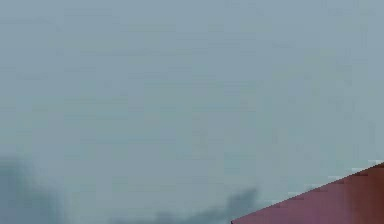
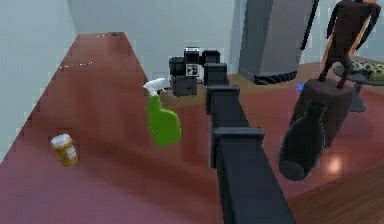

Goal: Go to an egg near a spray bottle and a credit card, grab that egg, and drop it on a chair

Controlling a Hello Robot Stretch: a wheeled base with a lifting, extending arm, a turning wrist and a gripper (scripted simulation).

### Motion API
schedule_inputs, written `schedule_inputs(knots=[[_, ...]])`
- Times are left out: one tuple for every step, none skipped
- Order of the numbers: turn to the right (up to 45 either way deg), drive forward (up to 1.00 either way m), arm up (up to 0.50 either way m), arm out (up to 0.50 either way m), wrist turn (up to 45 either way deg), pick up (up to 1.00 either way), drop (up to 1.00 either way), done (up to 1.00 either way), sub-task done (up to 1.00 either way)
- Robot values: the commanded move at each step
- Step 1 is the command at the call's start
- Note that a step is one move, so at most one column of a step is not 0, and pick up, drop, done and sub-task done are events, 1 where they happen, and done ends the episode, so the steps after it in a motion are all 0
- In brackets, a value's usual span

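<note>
A green spray bottle (image 2: 163, 122) with a white trigger head stands upright on a reddish-brown wooden surface (image 2: 110, 90). The dark arm bar (image 2: 240, 150) rises from the bottom edge to two white marked squares (image 2: 190, 62). The gripper (image 2: 184, 86) sits just left of the bar's far end, close to the bottle's white head. I cannot tell whether it holds anything, nor whether it touches the bottle.
A small orange and white jar (image 2: 65, 150) stands at the left. A dark vase (image 2: 305, 140) is right of the arm, with a brown statue (image 2: 346, 40) on a dark pedestal behind it and a grey cabinet (image 2: 268, 40) at the back. Pale walls bound the surface; the forward view has a reddish-brown corner (image 1: 345, 200) under a grey wall.
</note>
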Motion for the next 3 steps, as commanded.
schedule_inputs(knots=[[0.0, 0.00, 0.00, 0.00, -45.0, 0.00, 0.00, 0.00, 0.00], [0.0, 0.00, 0.00, 0.00, -45.0, 0.00, 0.00, 0.00, 0.00], [0.0, 0.00, 0.00, 0.00, -24.0, 0.00, 0.00, 0.00, 0.00]])
